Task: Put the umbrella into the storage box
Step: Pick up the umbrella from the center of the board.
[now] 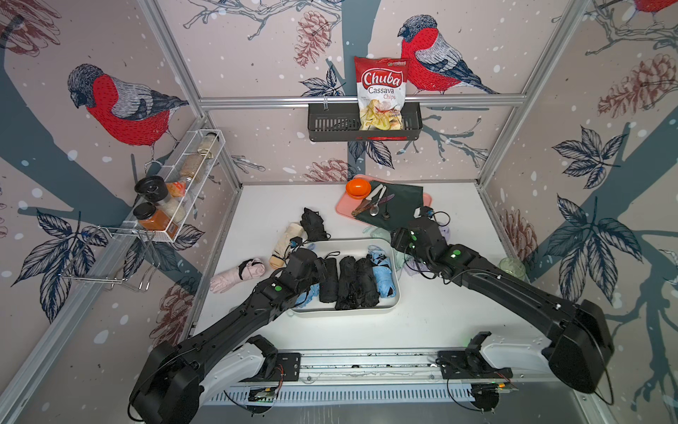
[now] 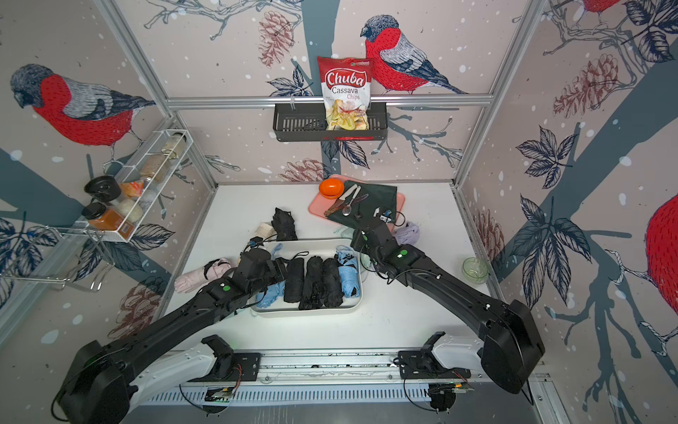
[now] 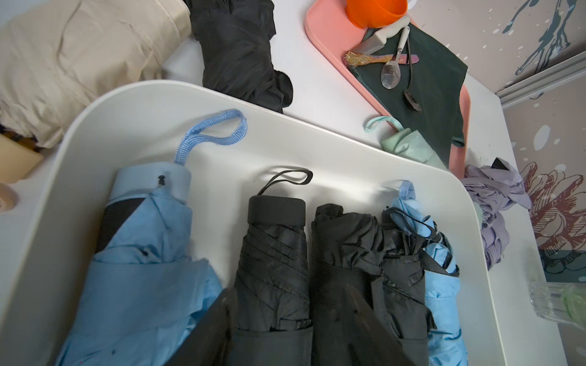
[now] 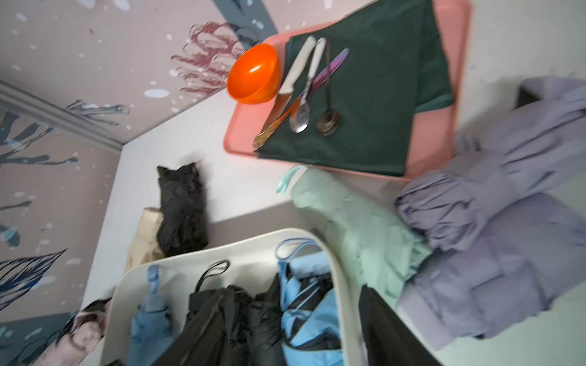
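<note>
The storage box is a cream-white bin at mid-table holding several folded umbrellas side by side: a light blue umbrella at its left end, black umbrellas in the middle and another light blue umbrella at its right end. My left gripper hangs low over the box's left part, jaws apart, with a black umbrella lying between them. Open wide, my right gripper straddles the box's right wall above the right blue umbrella. That view is blurred.
Outside the box lie a beige umbrella, a black umbrella, a pink one, a mint one and a lavender one. Behind stands a pink tray with cloth, cutlery and orange bowl. A glass jar stands right.
</note>
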